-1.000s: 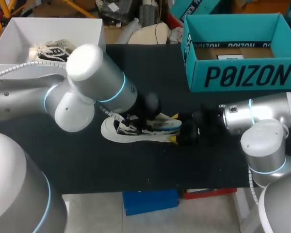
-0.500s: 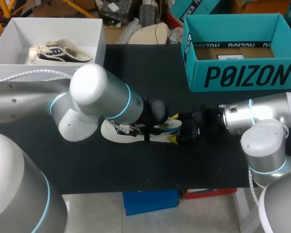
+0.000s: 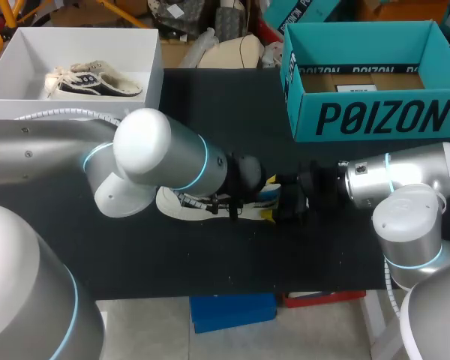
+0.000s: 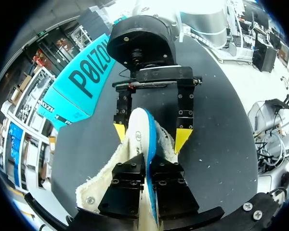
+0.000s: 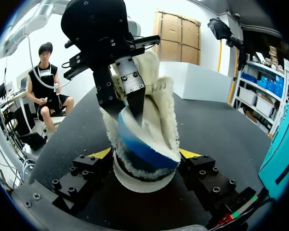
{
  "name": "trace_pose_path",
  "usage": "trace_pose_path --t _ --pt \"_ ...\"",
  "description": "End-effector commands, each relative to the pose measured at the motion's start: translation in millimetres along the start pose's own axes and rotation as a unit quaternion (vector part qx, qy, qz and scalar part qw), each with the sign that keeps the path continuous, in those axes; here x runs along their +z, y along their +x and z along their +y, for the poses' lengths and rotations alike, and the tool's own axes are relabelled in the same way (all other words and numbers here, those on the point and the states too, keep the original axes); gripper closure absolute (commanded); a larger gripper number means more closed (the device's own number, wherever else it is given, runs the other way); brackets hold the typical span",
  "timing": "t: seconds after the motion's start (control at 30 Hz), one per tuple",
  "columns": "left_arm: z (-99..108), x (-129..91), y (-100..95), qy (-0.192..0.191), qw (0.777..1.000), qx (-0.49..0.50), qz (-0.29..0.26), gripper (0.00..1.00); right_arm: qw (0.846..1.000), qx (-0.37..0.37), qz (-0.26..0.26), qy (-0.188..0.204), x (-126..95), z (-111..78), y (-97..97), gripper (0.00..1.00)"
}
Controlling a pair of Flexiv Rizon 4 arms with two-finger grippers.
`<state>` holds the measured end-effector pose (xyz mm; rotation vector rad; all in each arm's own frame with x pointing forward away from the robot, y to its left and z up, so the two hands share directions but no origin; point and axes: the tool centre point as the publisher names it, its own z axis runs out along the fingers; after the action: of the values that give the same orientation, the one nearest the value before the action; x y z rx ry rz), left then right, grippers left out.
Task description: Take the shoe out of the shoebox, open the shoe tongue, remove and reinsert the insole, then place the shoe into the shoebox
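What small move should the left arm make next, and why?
Probably the left gripper, shut on the insole, should draw it slowly up and out of the shoe. The insole sits partly inside the opening, and the right gripper clamps the shoe from both sides, so the shoe should not follow.

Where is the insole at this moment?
Head view: mid-table, between the two arms. The insole stands partly out of the shoe, pinched by the left claw, while the right claw grips the shoe's end.
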<state>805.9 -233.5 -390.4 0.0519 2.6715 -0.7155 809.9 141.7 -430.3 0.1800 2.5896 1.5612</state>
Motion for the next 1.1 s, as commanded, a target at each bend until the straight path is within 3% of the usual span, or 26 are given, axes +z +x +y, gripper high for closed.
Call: trace_pose_path --t 0.03,0.33,0.6,0.77,0.83,0.9,1.1 --pt "-1.5 -6.7 2.7 0.009 1.000 0.004 0.004 1.00 1.000 0.001 0.000 0.000 1.5 -2.9 1.8 1.00" --pt "-17.9 -59.0 -9.5 0.095 0.993 -0.002 0.073 1.00 1.000 0.001 0.000 0.000 1.5 -2.9 1.8 1.00" --pt "-62.0 -111.9 -28.6 0.180 0.974 -0.048 0.128 1.00 1.000 0.001 0.000 0.000 1.5 -2.9 1.8 1.00" --pt "-96.4 -150.0 -39.7 0.238 0.956 -0.071 0.156 1.00 1.000 0.001 0.000 0.000 1.5 -2.9 1.8 1.00" --pt "-109.3 -165.3 -46.3 0.267 0.942 -0.086 0.184 1.00 1.000 0.001 0.000 0.000 1.5 -2.9 1.8 1.00" --pt "-121.1 -180.7 -53.0 0.306 0.915 -0.098 0.246 1.00 1.000 0.001 0.000 0.000 1.5 -2.9 1.8 1.00" --pt "-121.1 -180.7 -53.0 0.306 0.915 -0.098 0.246 1.00 1.000 0.001 0.000 0.000 1.5 -2.9 1.8 1.00"
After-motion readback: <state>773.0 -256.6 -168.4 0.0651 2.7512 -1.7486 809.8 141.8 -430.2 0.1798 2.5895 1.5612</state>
